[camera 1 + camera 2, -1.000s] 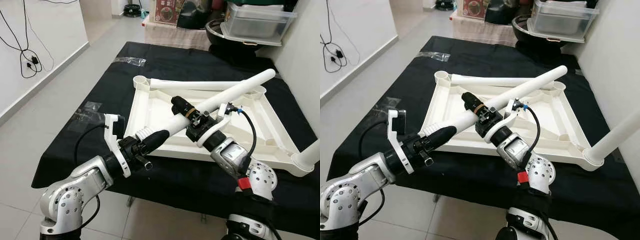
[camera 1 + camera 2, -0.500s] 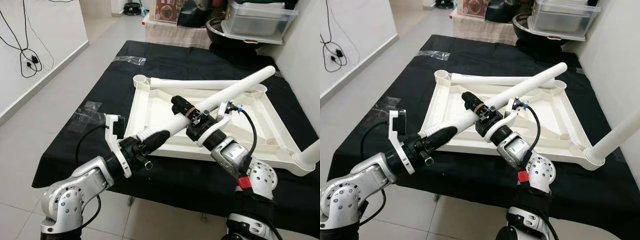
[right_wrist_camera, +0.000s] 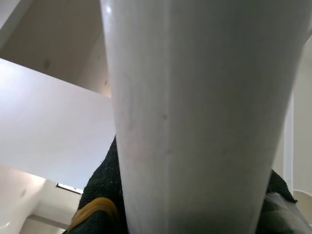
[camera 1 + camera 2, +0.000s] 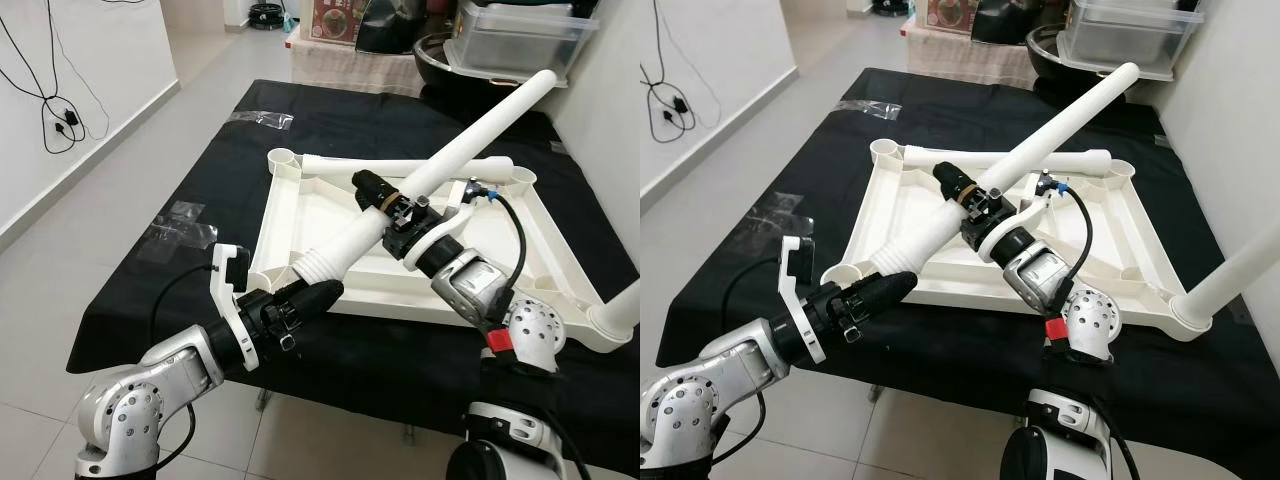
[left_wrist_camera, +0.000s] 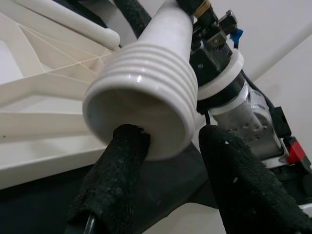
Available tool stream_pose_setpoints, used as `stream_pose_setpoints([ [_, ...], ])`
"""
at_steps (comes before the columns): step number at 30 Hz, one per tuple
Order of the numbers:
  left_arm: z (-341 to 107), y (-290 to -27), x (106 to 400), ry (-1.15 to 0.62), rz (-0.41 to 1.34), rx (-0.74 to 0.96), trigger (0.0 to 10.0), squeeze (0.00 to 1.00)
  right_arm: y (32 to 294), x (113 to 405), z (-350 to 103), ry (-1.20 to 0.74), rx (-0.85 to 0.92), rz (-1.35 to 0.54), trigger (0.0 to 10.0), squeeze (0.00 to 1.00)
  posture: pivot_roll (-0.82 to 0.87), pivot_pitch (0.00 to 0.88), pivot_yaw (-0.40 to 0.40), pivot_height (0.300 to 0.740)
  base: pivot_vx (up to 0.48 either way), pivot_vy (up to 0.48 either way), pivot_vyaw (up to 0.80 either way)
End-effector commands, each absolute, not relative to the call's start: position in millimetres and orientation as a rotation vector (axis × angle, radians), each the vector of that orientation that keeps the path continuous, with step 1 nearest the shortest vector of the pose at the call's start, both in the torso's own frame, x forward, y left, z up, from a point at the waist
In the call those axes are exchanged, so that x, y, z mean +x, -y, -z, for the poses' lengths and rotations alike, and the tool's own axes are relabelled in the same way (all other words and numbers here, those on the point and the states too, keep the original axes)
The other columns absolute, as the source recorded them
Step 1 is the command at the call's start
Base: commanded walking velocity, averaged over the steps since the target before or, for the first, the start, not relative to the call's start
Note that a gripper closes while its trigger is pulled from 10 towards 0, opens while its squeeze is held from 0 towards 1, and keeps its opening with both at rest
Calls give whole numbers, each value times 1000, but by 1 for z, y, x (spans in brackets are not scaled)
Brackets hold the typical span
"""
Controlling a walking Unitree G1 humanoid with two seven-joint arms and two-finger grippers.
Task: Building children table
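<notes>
Leg (image 4: pixel 430 180) held by right gripper only: right gripper (image 4: pixel 385 200) clamps mid-shaft, left gripper (image 5: pixel 165 161) open at threaded rim. Tabletop (image 4: pixel 300 215) upside down; one leg (image 4: pixel 1230 270) seated at 4 o'clock, three sockets left.

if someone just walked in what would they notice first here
A long white table leg slants up across the middle, held by the right arm only: the right gripper clamps it mid-length, and the left gripper is open at its ribbed lower end. Beneath it, the upturned white tabletop lies on a black-covered table, another leg already standing at its near right corner.
</notes>
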State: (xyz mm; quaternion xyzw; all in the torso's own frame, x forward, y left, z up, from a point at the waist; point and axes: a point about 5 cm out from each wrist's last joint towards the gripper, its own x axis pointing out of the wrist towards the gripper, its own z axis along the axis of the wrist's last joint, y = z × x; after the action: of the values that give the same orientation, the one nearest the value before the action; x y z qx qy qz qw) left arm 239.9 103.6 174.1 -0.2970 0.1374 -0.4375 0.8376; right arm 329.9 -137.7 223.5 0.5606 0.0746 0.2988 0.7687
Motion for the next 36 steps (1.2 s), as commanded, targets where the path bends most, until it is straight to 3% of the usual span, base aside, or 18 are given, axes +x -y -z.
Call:
stream_pose_setpoints([
  [1, -158, -99, 231, -402, 931, -591, 10000, 0, 140, 335, -239, -66, 1198, -656, 0, 0, 69, 23, -88, 740, 0, 0, 0],
  [3, -155, -99, 226, -420, 942, -563, 10000, 0, 144, 339, -238, -56, 1176, -608, 0, 0, 68, 21, -88, 740, 0, 0, 0],
  [7, -148, -99, 217, -446, 952, -368, 10000, 0, 150, 345, -237, 1, 971, -513, 0, 0, 70, 23, -89, 740, 0, 0, 0],
  [11, -148, -100, 218, -443, 937, -316, 10000, 0, 148, 345, -238, 23, 874, -502, 0, 0, 71, 30, -88, 740, 0, 0, 0],
  [12, -149, -104, 223, -421, 890, -221, 10000, 102, 146, 344, -238, 51, 734, -475, 0, 0, 73, 33, -88, 740, 0, 0, 0],
  [13, -151, -109, 232, -384, 825, -95, 10000, 0, 142, 343, -240, 86, 604, -456, 0, 0, 73, 34, -88, 740, 0, 0, 0],
  [14, -153, -112, 239, -356, 782, -13, 10000, 0, 138, 341, -241, 111, 527, -448, 0, 0, 77, 34, -87, 740, 0, 0, 0],
  [16, -153, -112, 239, -356, 782, -13, 10000, 0, 138, 341, -241, 111, 527, -448, 0, 0, 77, 34, -87, 740, 0, 0, 0],
  [20, -160, -124, 266, -232, 583, 291, 10000, 0, 129, 337, -249, 206, 410, -430, 0, 0, 80, 36, -86, 740, 0, 0, 0],
  [23, -165, -123, 273, -182, 546, 346, 10000, 0, 126, 335, -252, 234, 392, -434, 0, 0, 78, 39, -84, 740, 0, 0, 0],
  [24, -169, -118, 280, -127, 529, 364, 10000, 878, 118, 332, -254, 263, 365, -459, 0, 0, 74, 39, -82, 740, 0, 0, 0],
  [26, -170, -117, 281, -117, 529, 363, 10000, 878, 116, 331, -254, 268, 359, -466, 0, 0, 74, 39, -82, 740, 0, 0, 0],
  [27, -171, -114, 281, -104, 535, 371, 10000, 1000, 114, 330, -255, 269, 357, -480, 0, 0, 72, 39, -82, 740, 0, 0, 0],
  [28, -171, -114, 281, -104, 535, 371, 10000, 1000, 114, 330, -255, 269, 357, -480, 0, 0, 72, 39, -82, 740, 0, 0, 0],
  [29, -171, -108, 282, -88, 564, 377, 10000, 251, 110, 328, -254, 274, 350, -495, 0, 0, 73, 38, -81, 740, 0, 0, 0],
  [31, -171, -103, 282, -75, 586, 382, 10000, 251, 108, 327, -254, 280, 344, -506, 0, 0, 73, 38, -81, 740, 0, 0, 0],
  [32, -171, -96, 282, -55, 618, 401, 10000, 0, 105, 326, -254, 291, 332, -511, 0, 0, 72, 38, -81, 740, 0, 0, 0],
  [36, -170, -91, 282, -36, 648, 423, 10000, 0, 103, 326, -254, 304, 320, -511, 0, 0, 72, 38, -81, 740, 0, 0, 0],
])
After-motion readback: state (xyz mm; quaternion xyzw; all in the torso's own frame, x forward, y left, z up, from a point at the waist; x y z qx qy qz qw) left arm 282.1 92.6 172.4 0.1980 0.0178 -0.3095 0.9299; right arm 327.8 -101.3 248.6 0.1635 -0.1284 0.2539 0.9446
